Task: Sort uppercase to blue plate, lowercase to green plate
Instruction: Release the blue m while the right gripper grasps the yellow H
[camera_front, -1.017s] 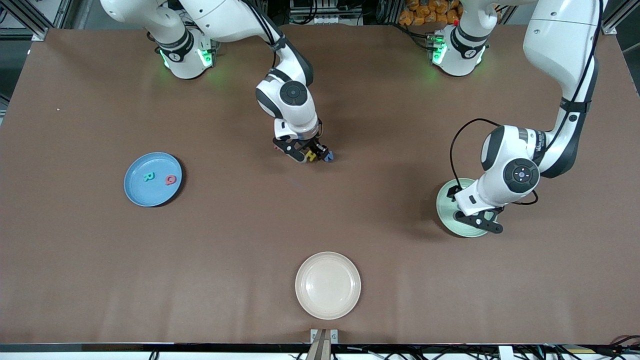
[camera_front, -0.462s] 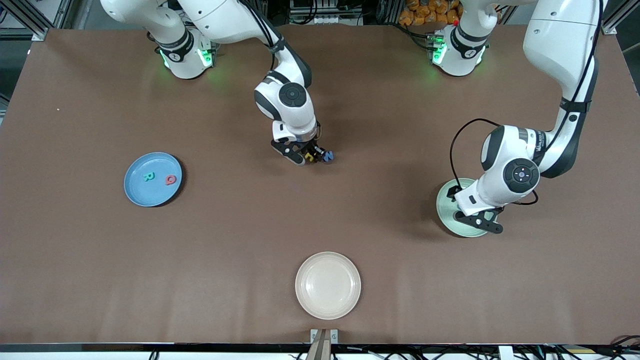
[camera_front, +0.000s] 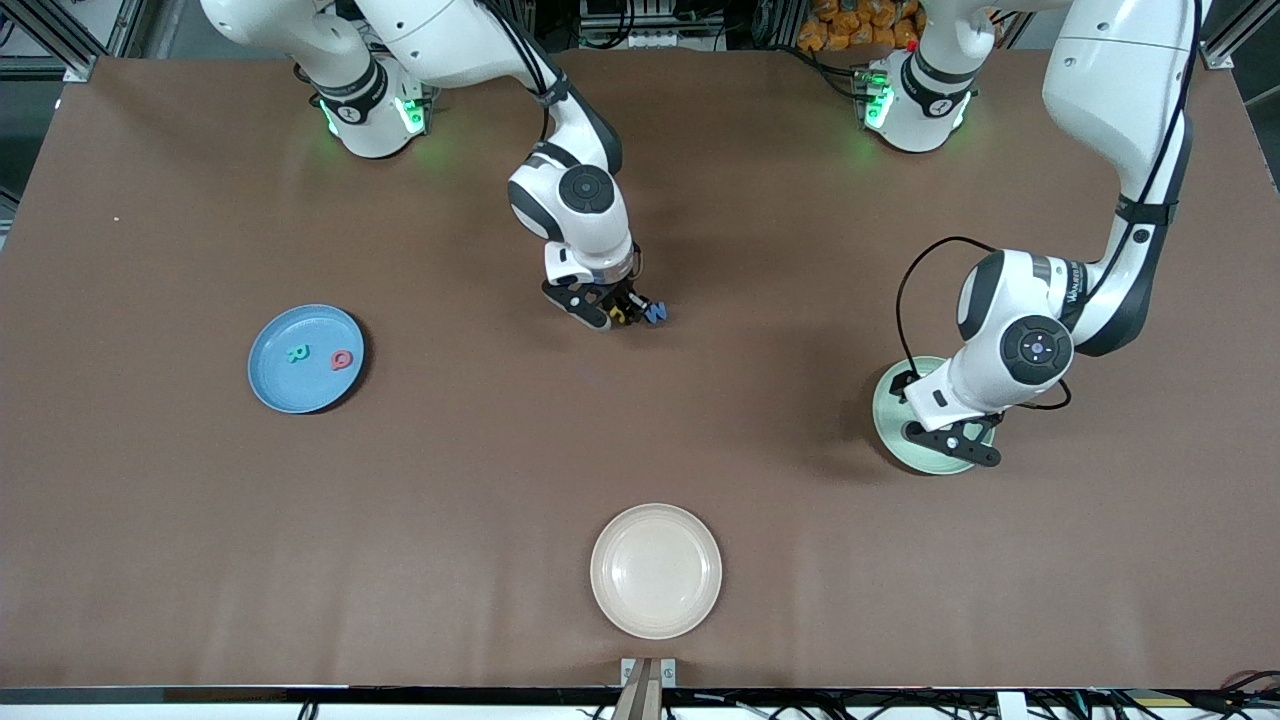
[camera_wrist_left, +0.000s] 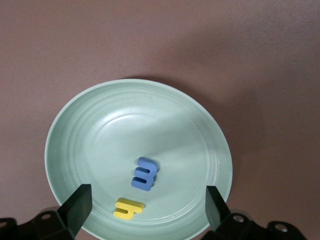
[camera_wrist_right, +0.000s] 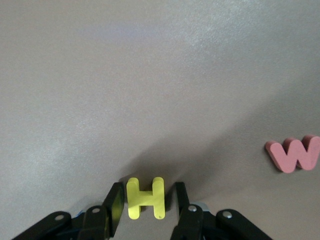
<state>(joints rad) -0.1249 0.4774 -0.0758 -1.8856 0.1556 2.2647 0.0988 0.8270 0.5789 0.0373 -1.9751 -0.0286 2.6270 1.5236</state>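
The right gripper (camera_wrist_right: 145, 200) is down at the table's middle with its fingers (camera_wrist_right: 114, 202) closing around both sides of the yellow H (camera_wrist_right: 145, 198) — not yet clamped on it, the letter upright between the pads. In the front view the same gripper (camera_front: 612, 310) shows the yellow letter (camera_front: 622, 314) between dark fingertips, with the blue W (camera_front: 655, 313) just beside it on the brown table (camera_front: 640, 430), toward the left arm's end. The right wrist view also catches the red w (camera_wrist_right: 295, 153) lying flat on the table, near the H but apart from it.

The left gripper (camera_wrist_left: 147, 207) hangs over the green plate (camera_wrist_left: 75, 150) with its fingers (camera_wrist_left: 76, 204) spread wide apart, holding nothing. Inside that plate lie two letters: a blue one (camera_wrist_left: 145, 173) near the middle and a yellow one (camera_wrist_left: 128, 208) just beside it, closer to the rim — the two are close but not touching. In the front view the left arm hides most of the green plate (camera_front: 890, 415), which sits toward the left arm's end of the table.

The blue plate (camera_front: 275, 385) sits toward the right arm's end. It holds the teal-green R (camera_front: 297, 353) and the red Q (camera_front: 342, 359), side by side and apart.

A cream-pink plate (camera_front: 655, 570) lies nearest the front camera, with nothing in it.
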